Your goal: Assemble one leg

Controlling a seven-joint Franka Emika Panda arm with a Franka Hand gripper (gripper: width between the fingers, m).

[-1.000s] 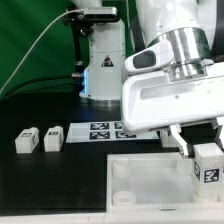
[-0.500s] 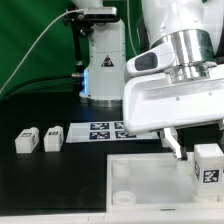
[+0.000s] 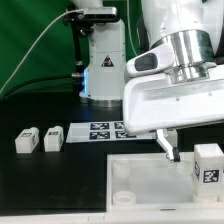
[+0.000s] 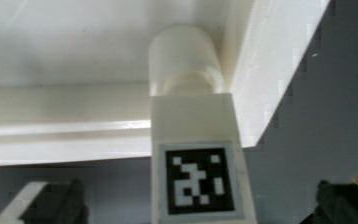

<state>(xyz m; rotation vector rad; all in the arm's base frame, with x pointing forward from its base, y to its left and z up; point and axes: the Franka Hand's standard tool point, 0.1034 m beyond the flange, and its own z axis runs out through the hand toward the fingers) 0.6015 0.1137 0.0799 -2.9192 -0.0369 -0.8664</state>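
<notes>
Since a second ago the gripper (image 4: 197, 205) has released and spread. Its jaws now stand wide, clear of the small white rectangular plastic leg (image 3: 208, 163) with its black-and-white tag. That leg stands upright at a corner of the large white square tray (image 3: 140, 185) on the black counter (image 3: 50, 180), at the exterior view's right.

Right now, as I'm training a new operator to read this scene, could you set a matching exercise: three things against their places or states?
Things:
1 fingers
2 leg nearest them
3 marker board

Places or states:
a flat on the black table, beyond the tray
b upright on the tray, at the exterior view's right
c open, apart from the leg

Pairs: 1-c, 2-b, 3-a.
</notes>
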